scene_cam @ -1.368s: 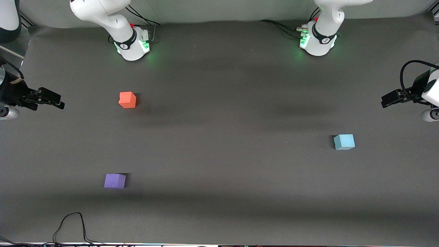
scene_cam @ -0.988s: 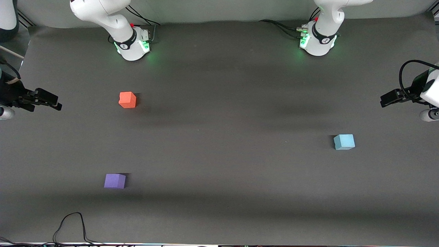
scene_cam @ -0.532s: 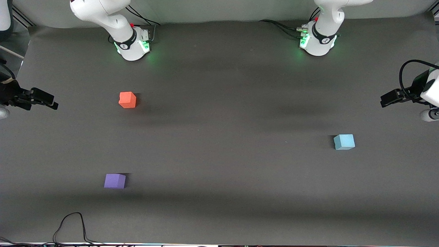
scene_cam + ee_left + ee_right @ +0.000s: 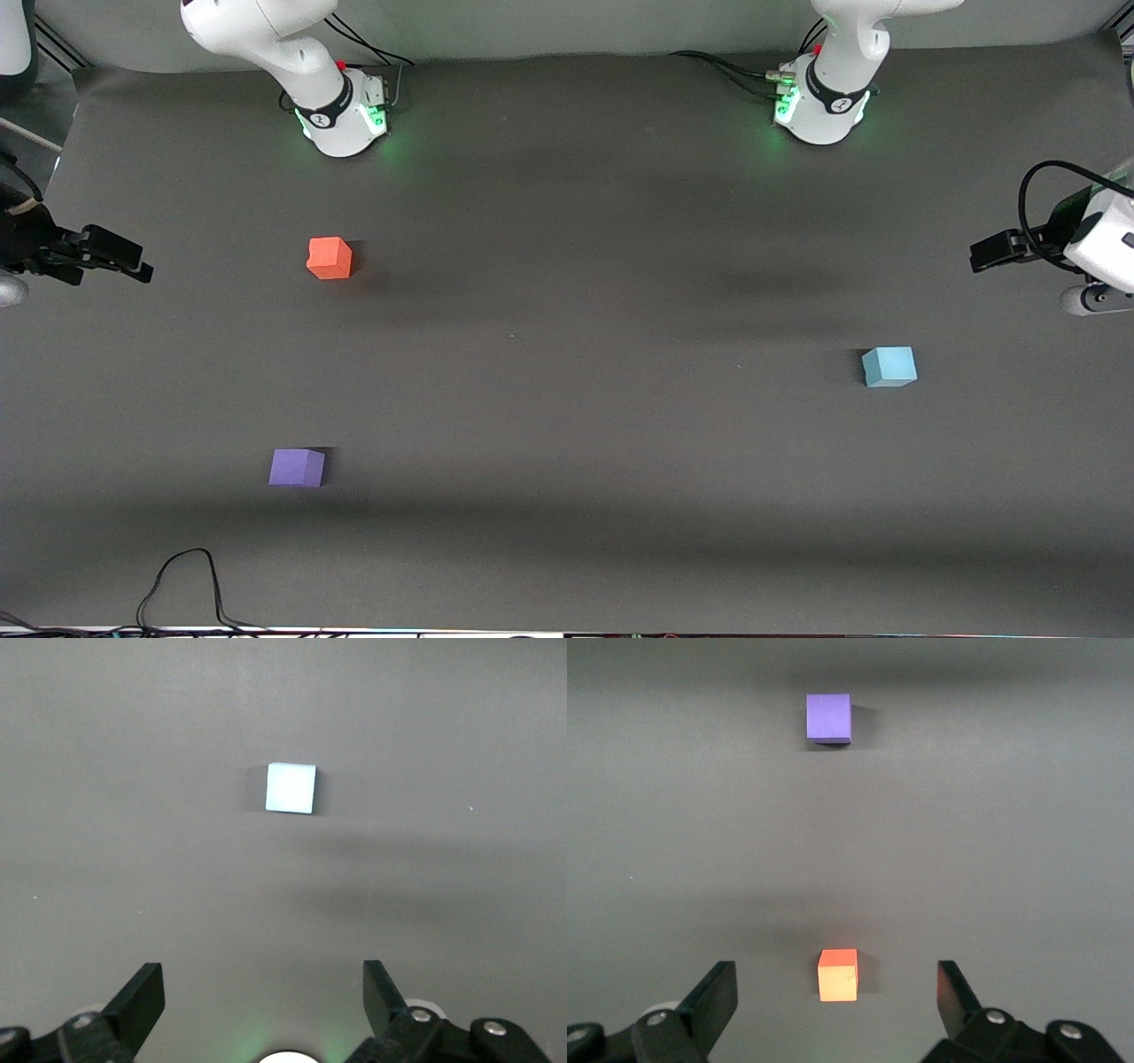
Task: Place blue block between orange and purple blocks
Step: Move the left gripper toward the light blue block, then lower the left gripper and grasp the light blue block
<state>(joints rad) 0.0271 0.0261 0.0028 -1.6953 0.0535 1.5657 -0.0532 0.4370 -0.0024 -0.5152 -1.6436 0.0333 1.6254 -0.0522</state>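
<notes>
The light blue block (image 4: pixel 889 366) sits on the dark mat toward the left arm's end, and it also shows in the left wrist view (image 4: pixel 291 788). The orange block (image 4: pixel 330 258) and the purple block (image 4: pixel 297 467) sit toward the right arm's end, the purple one nearer the front camera. Both show in the right wrist view, orange (image 4: pixel 837 974) and purple (image 4: pixel 828 718). My left gripper (image 4: pixel 992 251) is open and empty, up over the mat's edge at its own end. Its fingers (image 4: pixel 142 997) are wide apart. My right gripper (image 4: pixel 124 259) is open and empty over the mat's edge at its own end.
The dark mat (image 4: pixel 567 372) covers the whole table. The two arm bases (image 4: pixel 341 115) (image 4: pixel 824 106) stand along its edge farthest from the front camera. A black cable (image 4: pixel 182 585) loops onto the mat at the edge nearest the front camera, near the purple block.
My left gripper has shifted a little inward over the mat. My right gripper has drawn back slightly toward its end. The three blocks have not moved.
</notes>
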